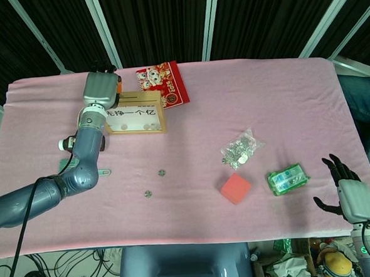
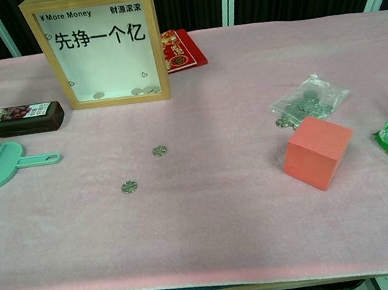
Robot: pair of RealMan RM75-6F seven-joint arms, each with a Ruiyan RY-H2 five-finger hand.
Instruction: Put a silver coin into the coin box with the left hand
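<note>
Pink tbl point(image 1: 257, 77): left hand point(image 1: 100, 89) over coin box point(image 1: 136, 113) top-left corner.

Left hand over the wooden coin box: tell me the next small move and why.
Probably ease the left hand slightly right and down toward the top edge of the wooden-framed coin box, then release. It hovers at the box's top left corner, and whether it pinches a silver coin cannot be seen. Two silver coins lie loose on the pink cloth.
</note>
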